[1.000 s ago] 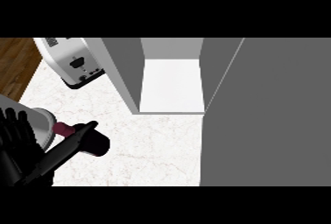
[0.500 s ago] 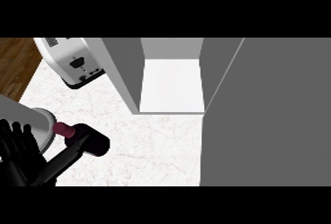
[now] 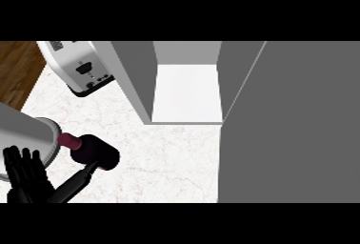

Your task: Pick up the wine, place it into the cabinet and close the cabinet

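Wine bottle looks like heavy, slick, breakable glass, so grab its body; left hand hangs open, holding nothing.

A kitchen: a white marbled counter, a toaster at the upper left, and an open cabinet at top centre.

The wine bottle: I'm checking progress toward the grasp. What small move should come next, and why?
Probably bring the left hand right and forward onto the wine bottle: the hand sits open just beside it, holding nothing, and the cabinet already stands open.
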`<control>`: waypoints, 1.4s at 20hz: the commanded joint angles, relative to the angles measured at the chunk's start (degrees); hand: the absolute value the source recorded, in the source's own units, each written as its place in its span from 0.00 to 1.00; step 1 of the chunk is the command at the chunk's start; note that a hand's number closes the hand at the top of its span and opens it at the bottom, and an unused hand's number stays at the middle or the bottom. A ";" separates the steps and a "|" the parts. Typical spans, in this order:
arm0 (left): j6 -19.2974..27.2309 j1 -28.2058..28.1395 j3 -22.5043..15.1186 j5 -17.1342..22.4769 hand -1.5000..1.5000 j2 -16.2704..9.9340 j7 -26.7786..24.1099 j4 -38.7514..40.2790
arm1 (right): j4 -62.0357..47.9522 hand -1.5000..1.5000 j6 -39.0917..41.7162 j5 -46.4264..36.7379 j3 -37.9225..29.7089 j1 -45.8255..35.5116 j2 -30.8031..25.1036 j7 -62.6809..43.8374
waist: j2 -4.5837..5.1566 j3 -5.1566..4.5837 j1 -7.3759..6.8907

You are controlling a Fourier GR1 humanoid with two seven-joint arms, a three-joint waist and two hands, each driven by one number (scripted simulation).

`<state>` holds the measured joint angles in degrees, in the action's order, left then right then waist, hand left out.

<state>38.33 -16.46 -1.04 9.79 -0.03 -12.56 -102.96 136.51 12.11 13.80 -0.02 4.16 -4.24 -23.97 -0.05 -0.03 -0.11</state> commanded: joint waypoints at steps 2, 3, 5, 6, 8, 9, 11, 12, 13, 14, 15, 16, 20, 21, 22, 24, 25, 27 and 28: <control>-0.85 -4.16 -1.69 3.40 0.00 0.03 -4.74 1.15 | 1.52 0.00 1.16 -1.47 1.17 1.42 0.41 0.78 | -0.02 0.02 -0.02; -2.73 -0.95 0.76 3.18 0.00 0.03 -4.93 4.14 | -0.90 0.00 1.67 1.27 -2.09 1.25 0.05 2.16 | 0.01 0.02 0.07; -5.82 -0.89 3.49 5.17 0.00 -0.05 -7.44 7.87 | 0.97 0.00 -0.28 -2.62 2.45 0.16 1.25 -0.55 | 0.01 0.01 0.02; -2.43 2.14 0.73 6.71 0.00 0.03 -9.72 10.97 | 0.02 0.00 1.53 -1.14 0.19 2.29 0.91 2.41 | 0.02 0.02 0.15; -3.24 -1.10 1.94 4.94 0.00 0.02 -6.62 6.82 | 0.74 0.00 3.18 -2.78 2.22 5.53 1.97 5.21 | 0.00 0.04 0.12; -6.24 -0.45 4.14 6.95 0.00 -1.72 -6.72 7.98 | 0.25 0.00 -0.87 -0.72 -0.54 -2.51 0.16 -1.77 | 0.03 0.02 -0.03; -6.32 1.23 2.45 10.32 0.00 0.02 -13.25 14.10 | 2.93 0.00 -1.11 -0.40 1.10 -0.03 1.01 -3.30 | 0.02 0.00 0.06; -4.58 4.45 0.97 13.11 0.00 0.02 -16.82 20.98 | 1.14 0.00 -0.39 -2.61 2.01 -0.41 1.29 -0.86 | 0.05 -0.02 0.15; -7.09 6.27 5.92 10.75 0.00 -0.38 -12.57 19.43 | 5.79 0.00 -1.39 -3.38 3.93 2.66 2.49 -2.21 | 0.01 0.00 0.27; -10.70 6.33 5.78 14.75 0.00 0.02 -19.43 26.45 | -1.41 0.00 0.19 -1.04 -0.02 -1.15 1.21 1.49 | 0.09 -0.02 0.15; -6.87 5.98 4.19 10.40 0.00 -0.50 -10.75 18.49 | 1.63 0.00 0.65 0.63 -1.01 -0.55 -0.10 -1.15 | 0.03 0.03 0.14; -8.60 7.58 5.41 11.98 0.00 0.02 -15.16 24.24 | 1.32 0.00 1.04 -0.41 0.22 3.59 1.50 0.87 | 0.03 0.02 0.26; -9.49 10.26 7.28 12.92 0.00 0.03 -17.96 28.98 | 3.42 0.00 0.06 -3.44 3.93 2.46 2.41 -1.18 | 0.03 0.01 0.26; -12.75 12.03 9.63 13.92 0.00 -0.61 -19.15 32.57 | 5.10 0.00 -0.52 -4.21 3.87 3.93 2.89 -0.51 | 0.03 0.00 0.39; -10.54 6.76 4.21 14.27 0.00 0.02 -20.37 28.32 | 0.24 0.00 -1.97 -2.34 0.92 -3.14 1.51 -2.07 | 0.04 0.01 0.03; -11.12 8.28 6.59 13.27 0.00 -0.03 -17.51 28.28 | 6.61 0.00 -0.06 -4.00 4.76 4.13 2.17 -2.47 | -0.01 0.02 0.21; -12.82 11.32 6.79 16.51 0.00 0.03 -24.51 37.07 | -0.85 0.00 1.37 -2.50 0.48 1.08 1.58 3.39 | 0.06 0.01 0.22; -14.63 13.69 8.76 15.58 0.00 0.03 -23.51 39.38 | 0.70 0.00 -1.51 -1.17 -0.11 -3.43 0.51 -3.46 | 0.06 0.01 0.15; -16.00 16.05 10.61 16.20 0.00 0.03 -27.05 45.47 | 2.51 0.00 1.46 -1.51 0.97 2.51 1.01 0.20 | 0.06 0.00 0.39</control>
<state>24.85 -4.79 7.20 24.79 -0.12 -35.09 -66.81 136.96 12.44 12.29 0.58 4.37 -3.22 -24.28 -0.01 -0.02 0.13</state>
